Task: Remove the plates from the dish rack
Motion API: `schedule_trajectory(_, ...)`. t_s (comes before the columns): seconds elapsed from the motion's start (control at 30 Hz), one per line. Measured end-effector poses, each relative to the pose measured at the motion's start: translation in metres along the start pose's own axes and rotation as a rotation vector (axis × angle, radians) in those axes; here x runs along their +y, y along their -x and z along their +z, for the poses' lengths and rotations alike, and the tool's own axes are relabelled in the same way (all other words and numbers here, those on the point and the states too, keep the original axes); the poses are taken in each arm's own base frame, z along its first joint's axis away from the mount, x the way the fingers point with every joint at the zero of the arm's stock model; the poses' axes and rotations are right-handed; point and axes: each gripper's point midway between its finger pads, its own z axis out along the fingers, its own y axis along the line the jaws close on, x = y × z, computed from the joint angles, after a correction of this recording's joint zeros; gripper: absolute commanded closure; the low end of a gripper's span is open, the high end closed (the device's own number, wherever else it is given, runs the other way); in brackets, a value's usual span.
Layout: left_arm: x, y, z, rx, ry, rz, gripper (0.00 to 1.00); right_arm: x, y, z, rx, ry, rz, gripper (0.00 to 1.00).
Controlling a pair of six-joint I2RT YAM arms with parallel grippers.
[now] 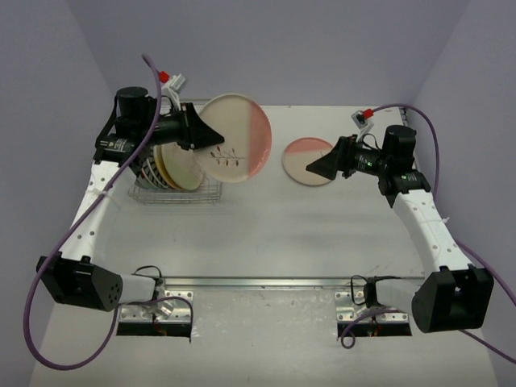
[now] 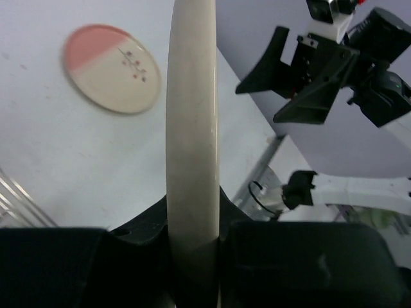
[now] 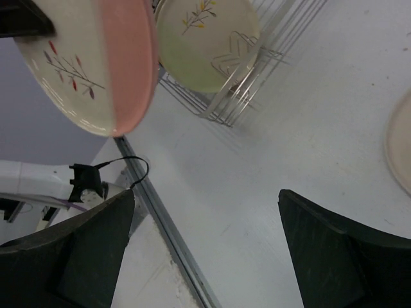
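Note:
My left gripper (image 1: 211,139) is shut on the rim of a pink-cream plate with a sprig (image 1: 235,137), held upright in the air just right of the dish rack (image 1: 176,191). The plate shows edge-on in the left wrist view (image 2: 192,141) and at the upper left of the right wrist view (image 3: 96,64). Several plates (image 1: 171,165) still stand in the rack; the front tan one also shows in the right wrist view (image 3: 205,42). A second pink-cream plate (image 1: 309,161) lies flat on the table. My right gripper (image 1: 316,168) is open and empty, hovering at that plate's right edge.
The rack's wire corner (image 3: 241,102) shows in the right wrist view. A metal rail (image 1: 266,282) runs along the table's near edge between the arm bases. Purple cables loop off both arms. White table (image 1: 306,234) lies between rack and rail.

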Motion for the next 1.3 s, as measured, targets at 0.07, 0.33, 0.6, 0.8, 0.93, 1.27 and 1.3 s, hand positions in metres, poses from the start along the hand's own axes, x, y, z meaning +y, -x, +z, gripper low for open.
schedule_trajectory(0.07,-0.003,-0.020,0.009,0.071,-0.077,-0.070,1.00,0.011,0.006,0.003,-0.016,0.045,-0.017,0.08)
schedule_trajectory(0.33,-0.007,-0.065,0.030,0.206,-0.190,-0.187,1.00,0.044,-0.004,0.032,0.033,0.178,-0.020,0.11)
schedule_trajectory(0.6,-0.013,-0.091,0.033,0.267,-0.285,-0.244,0.99,0.048,-0.032,0.074,0.162,0.245,0.059,0.53)
schedule_trajectory(0.8,-0.015,-0.089,0.031,0.258,-0.320,-0.212,0.57,0.066,-0.033,0.076,0.196,0.333,0.110,1.00)
schedule_trajectory(0.93,-0.011,-0.086,0.034,0.241,-0.299,-0.204,0.14,0.067,-0.034,0.074,0.202,0.342,0.096,1.00)
schedule_trajectory(1.27,0.020,-0.059,0.031,0.152,-0.099,-0.138,0.00,0.012,-0.028,0.047,0.159,0.232,0.251,1.00)
schedule_trajectory(1.3,0.024,-0.053,0.029,0.132,-0.067,-0.123,0.00,-0.003,-0.025,0.041,0.133,0.195,0.286,1.00)
